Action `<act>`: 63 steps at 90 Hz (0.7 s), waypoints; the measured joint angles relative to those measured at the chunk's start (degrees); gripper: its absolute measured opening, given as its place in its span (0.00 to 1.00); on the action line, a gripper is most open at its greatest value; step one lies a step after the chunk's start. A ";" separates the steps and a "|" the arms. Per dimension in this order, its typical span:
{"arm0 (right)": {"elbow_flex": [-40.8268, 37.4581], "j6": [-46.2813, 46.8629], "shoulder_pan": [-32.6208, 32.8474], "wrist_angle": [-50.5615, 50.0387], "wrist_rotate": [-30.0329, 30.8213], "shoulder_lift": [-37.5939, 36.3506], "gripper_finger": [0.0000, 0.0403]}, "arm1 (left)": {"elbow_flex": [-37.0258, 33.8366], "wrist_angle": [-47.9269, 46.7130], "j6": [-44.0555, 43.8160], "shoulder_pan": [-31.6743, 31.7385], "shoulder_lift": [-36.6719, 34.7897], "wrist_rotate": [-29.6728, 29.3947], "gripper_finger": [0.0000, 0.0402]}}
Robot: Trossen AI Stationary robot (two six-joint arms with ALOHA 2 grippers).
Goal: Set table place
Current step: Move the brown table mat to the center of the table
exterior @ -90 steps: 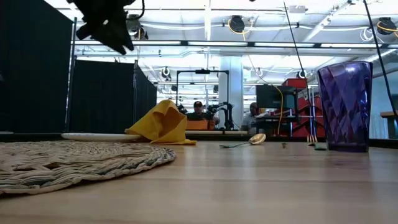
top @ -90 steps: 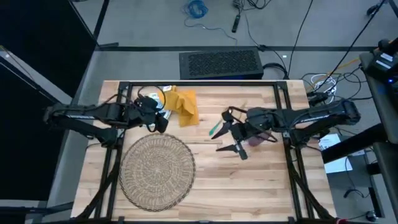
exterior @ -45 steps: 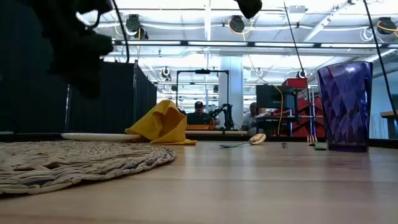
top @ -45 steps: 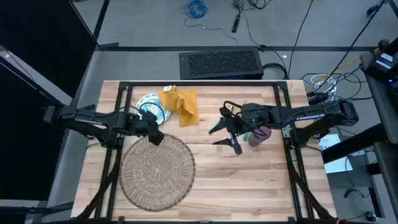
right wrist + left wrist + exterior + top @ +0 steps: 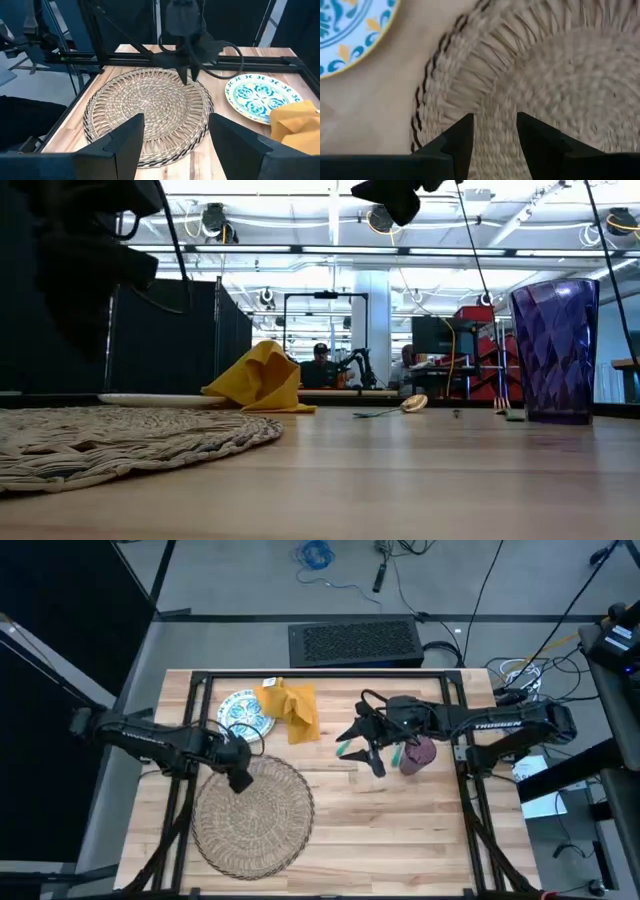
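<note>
Two arms: both poised over the counter (image 5: 400,830).
Left gripper (image 5: 240,780): over the woven mat's (image 5: 252,812) far rim, fingers slightly parted, empty.
Right gripper (image 5: 366,748): mid-counter beside the purple cup (image 5: 416,756), fingers spread wide, apparently empty.
Plate (image 5: 243,713), yellow napkin (image 5: 291,709): near the far edge.

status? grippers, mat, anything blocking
Left gripper open over mat rim. Right gripper open, above the cutlery. Plate off mat, beside napkin. Mat bare.
</note>
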 joint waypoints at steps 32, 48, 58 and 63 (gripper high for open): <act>0.00 -0.09 0.02 -0.06 0.00 -0.02 0.52 | -3.95 -0.73 -3.50 1.39 0.73 -2.71 0.34; 0.00 -0.17 0.04 -0.41 -0.09 -0.04 0.52 | -6.15 -0.75 -4.44 1.68 2.31 -2.31 0.34; 0.00 -0.28 0.04 -1.00 -0.15 -0.04 0.52 | -7.20 -0.68 -4.62 1.68 3.07 -4.01 0.34; 0.00 -0.28 0.04 -1.16 -0.17 -0.04 0.52 | -8.01 -0.14 -4.85 1.68 3.89 -4.90 0.34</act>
